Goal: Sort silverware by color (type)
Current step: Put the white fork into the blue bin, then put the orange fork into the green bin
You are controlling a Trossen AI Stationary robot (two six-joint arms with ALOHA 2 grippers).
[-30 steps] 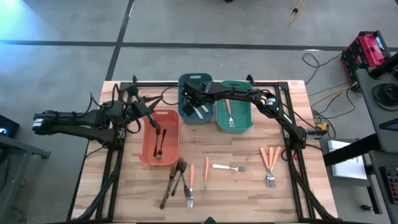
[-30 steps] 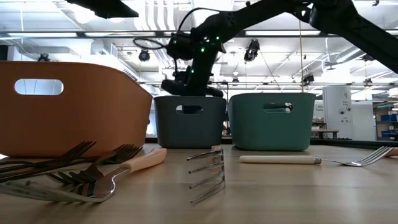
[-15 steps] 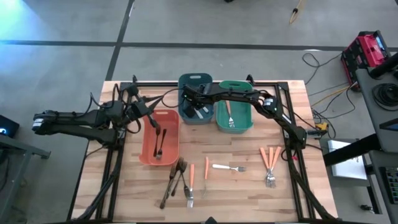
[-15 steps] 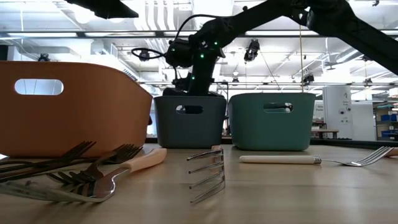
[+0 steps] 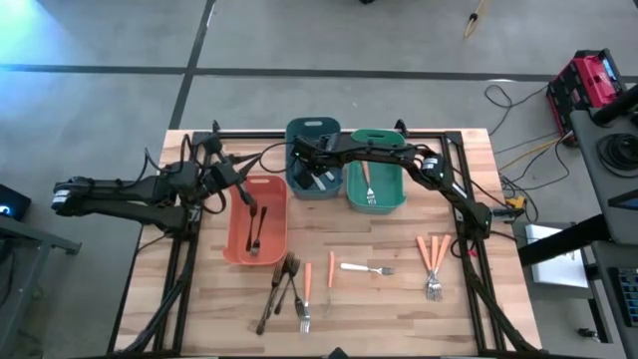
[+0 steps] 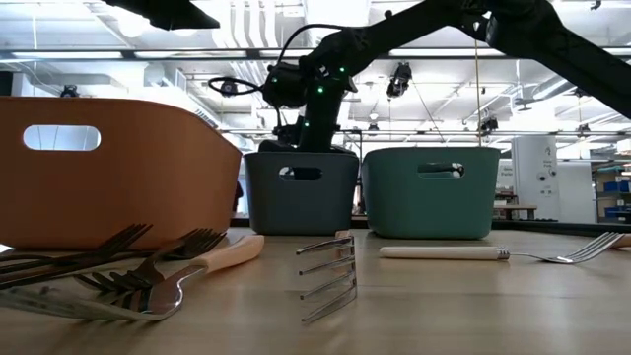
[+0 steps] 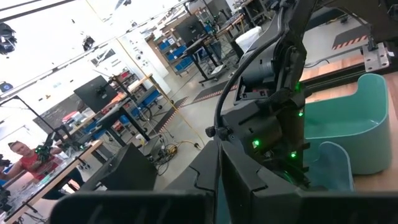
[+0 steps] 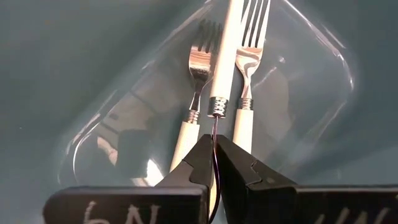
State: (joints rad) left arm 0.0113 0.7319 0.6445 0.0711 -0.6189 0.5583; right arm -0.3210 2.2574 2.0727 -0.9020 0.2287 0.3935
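This is a robotics lab in a large industrial hall. A wooden surface (image 5: 399,289) stands on a grey concrete floor (image 5: 299,40) marked with dark lines. Overhead run white ducts (image 6: 246,20) and lights. Beyond stand workbenches (image 7: 112,124), monitors (image 7: 96,93), shelves of blue bins (image 7: 168,46) and a seated person (image 7: 22,158).

Three bins (image 5: 256,229) are standing on the surface (image 5: 399,299): salmon, blue, green. Three orange-handled forks (image 5: 433,261) are lying together; three white-handled pieces (image 8: 217,93) are lying in the blue bin.
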